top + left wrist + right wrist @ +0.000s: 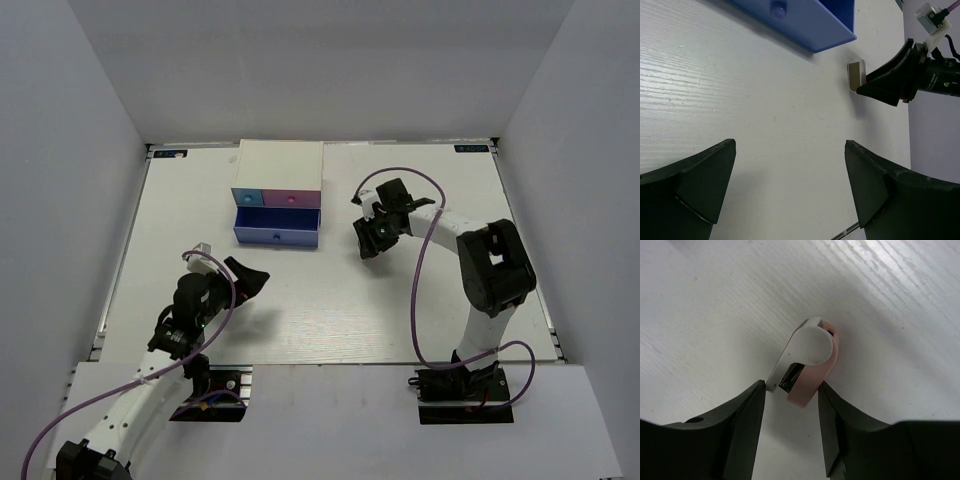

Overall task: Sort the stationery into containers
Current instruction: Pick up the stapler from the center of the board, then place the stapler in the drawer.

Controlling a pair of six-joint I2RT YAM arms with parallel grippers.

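Note:
A small whitish-pink stapler-like item lies on the white table, also seen in the left wrist view. My right gripper is down at the table right of the drawers, and both fingertips touch the near end of the item. The white-topped box has a light blue drawer, a pink-red drawer, and a blue-purple drawer pulled out, its front showing in the left wrist view. My left gripper is open and empty above bare table in front of the drawers.
The white table is walled in by grey panels on three sides. The right arm's purple cable loops above the table between its wrist and base. No other stationery shows.

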